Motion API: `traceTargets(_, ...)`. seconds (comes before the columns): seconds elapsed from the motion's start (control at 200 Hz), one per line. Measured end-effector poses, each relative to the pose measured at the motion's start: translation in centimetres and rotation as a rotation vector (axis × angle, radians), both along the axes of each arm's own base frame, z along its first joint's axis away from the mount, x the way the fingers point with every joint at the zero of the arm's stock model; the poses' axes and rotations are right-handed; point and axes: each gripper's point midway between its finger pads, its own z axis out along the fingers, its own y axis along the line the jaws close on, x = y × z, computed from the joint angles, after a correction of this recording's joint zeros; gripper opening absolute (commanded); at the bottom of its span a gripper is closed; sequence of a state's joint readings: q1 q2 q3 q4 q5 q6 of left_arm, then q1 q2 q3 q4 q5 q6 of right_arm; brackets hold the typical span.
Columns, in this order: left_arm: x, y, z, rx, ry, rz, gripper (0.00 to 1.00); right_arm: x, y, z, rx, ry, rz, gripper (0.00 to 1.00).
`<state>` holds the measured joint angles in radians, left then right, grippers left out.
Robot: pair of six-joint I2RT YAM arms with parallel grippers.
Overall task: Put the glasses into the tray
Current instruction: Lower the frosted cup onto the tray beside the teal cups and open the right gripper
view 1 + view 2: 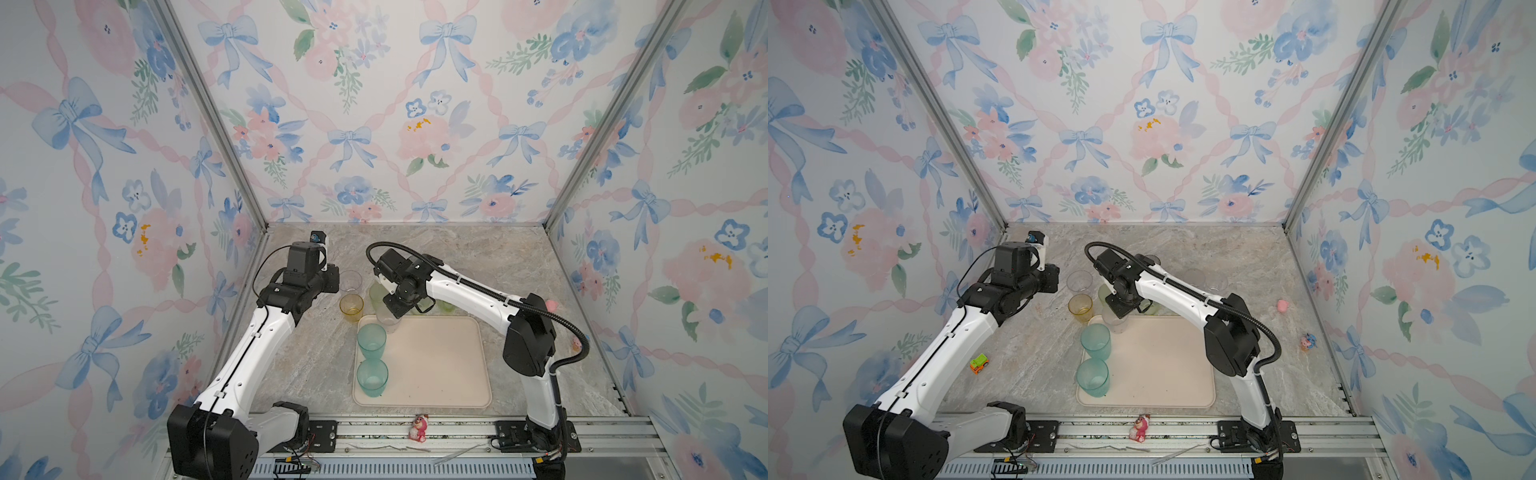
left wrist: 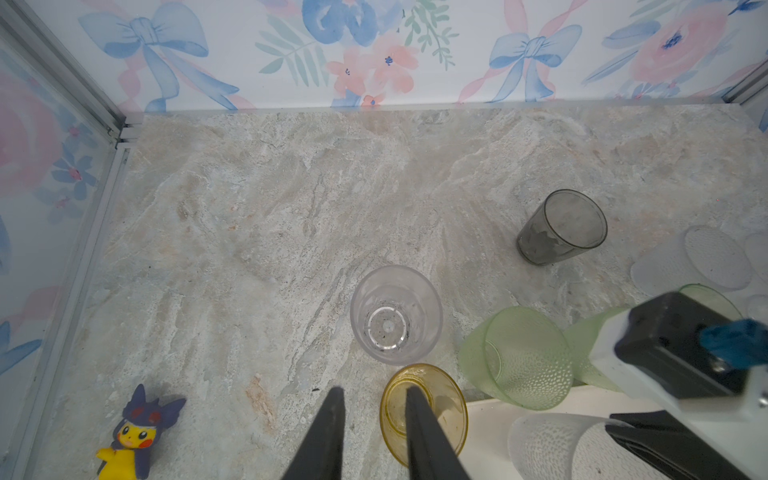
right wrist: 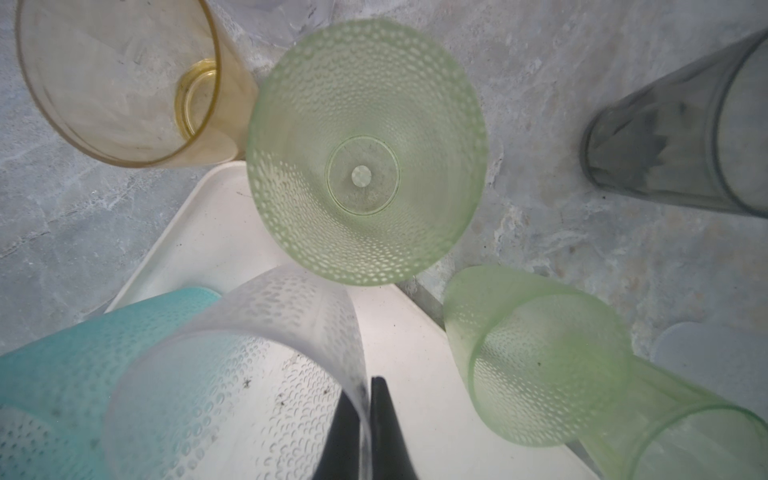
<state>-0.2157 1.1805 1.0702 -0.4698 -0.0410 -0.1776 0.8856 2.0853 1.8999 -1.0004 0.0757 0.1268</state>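
Clear glass clamped in right tool hangs over tray holding 2 teal glasses; open left tool is empty, clear of yellow glass, others waiting.

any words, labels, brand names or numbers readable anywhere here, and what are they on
None can be read in any view.
White mark on the left arm's black elbow: too small to read.
Glasses, including the dimpled clear glass: no print shows.
Tray: no print shows.
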Motion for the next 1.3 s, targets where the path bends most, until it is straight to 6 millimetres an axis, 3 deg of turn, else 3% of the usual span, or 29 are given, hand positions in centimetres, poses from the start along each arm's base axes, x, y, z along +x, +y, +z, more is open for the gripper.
traceTargets(0.31,0.0,0.1,0.0,0.004,-0.001,0.001,0.29,0.5,1.0,-1.4,-0.027,0.021,0.006,0.00)
traceTargets(0.7,0.0,0.0,0.0,0.004,-0.001,0.000,0.29,0.7,3.1,-1.3,-0.018,0.013,0.030,0.00)
traceTargets(1.296,0.0,0.1,0.0,0.018,-0.003,-0.010,0.33,1.1,4.3,-1.6,-0.024,0.016,0.044,0.00)
